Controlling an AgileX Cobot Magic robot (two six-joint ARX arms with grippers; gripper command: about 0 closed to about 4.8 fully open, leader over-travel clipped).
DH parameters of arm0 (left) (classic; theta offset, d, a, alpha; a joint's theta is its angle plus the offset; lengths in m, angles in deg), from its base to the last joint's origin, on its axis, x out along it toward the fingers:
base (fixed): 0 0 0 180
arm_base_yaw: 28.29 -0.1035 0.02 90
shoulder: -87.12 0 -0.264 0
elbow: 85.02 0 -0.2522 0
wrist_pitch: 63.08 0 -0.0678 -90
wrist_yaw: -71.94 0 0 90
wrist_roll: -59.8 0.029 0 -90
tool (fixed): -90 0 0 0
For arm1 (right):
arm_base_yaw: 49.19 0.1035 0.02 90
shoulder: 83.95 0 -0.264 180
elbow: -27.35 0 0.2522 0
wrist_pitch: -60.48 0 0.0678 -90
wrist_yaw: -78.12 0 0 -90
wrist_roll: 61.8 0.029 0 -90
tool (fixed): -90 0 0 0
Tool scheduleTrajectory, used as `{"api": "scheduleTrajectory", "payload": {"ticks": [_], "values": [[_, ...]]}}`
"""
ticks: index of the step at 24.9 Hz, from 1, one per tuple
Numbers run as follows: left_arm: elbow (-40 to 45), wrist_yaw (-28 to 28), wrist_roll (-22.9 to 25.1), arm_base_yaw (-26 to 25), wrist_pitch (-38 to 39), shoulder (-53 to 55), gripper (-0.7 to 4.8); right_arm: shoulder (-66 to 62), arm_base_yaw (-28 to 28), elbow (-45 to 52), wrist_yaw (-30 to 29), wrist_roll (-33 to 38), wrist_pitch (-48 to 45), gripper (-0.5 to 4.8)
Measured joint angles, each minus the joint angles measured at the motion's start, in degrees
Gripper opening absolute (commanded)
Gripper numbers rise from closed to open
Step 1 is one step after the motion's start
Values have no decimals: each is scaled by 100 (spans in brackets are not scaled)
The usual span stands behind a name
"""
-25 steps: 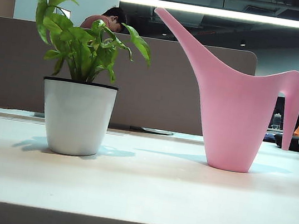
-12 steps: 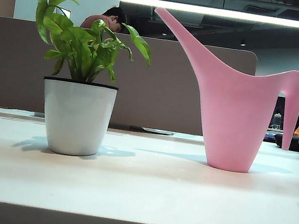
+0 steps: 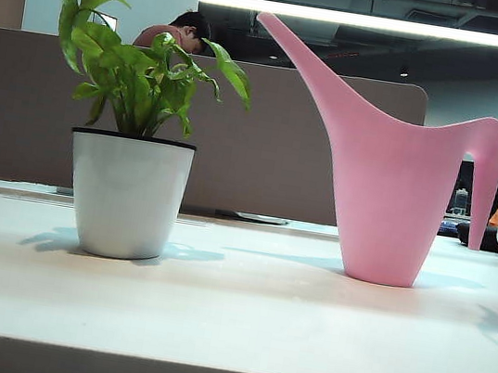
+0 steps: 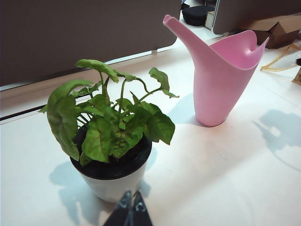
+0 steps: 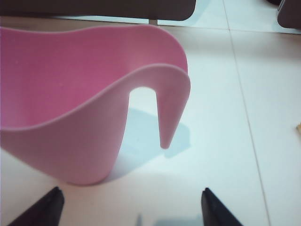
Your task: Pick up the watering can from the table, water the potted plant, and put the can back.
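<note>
pale table [image 3: 228, 324] fronting grey office partitions, potted plant [image 3: 135, 132] at left, pink watering can [image 3: 392, 170] upright at right, right gripper [image 5: 129, 207] above the handle, fingers wide apart (nothing held), left gripper [image 4: 129, 213] short of the plant, fingertips together

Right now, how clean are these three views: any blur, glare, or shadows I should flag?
Exterior view: sharp on the watering can and potted plant, bright ceiling strip behind, soft shadows on the table. Left wrist view: crisp, a dark arm shadow falls past the can; left gripper tips together. Right wrist view: can handle close and slightly soft; right gripper fingertips wide apart.
</note>
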State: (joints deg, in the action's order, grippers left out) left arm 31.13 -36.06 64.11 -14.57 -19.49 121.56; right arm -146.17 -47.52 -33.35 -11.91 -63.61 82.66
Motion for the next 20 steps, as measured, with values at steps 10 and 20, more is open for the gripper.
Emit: {"api": "scheduleTrajectory", "payload": {"ticks": [10, 20], "values": [[0, 2, 190, 0, 2, 0, -5, -1027, -476, 551, -155, -262, -2061, 387], [0, 7, 385, 0, 0, 2, -5, -1843, -758, 1569, -623, -256, -4570, 372]]}}
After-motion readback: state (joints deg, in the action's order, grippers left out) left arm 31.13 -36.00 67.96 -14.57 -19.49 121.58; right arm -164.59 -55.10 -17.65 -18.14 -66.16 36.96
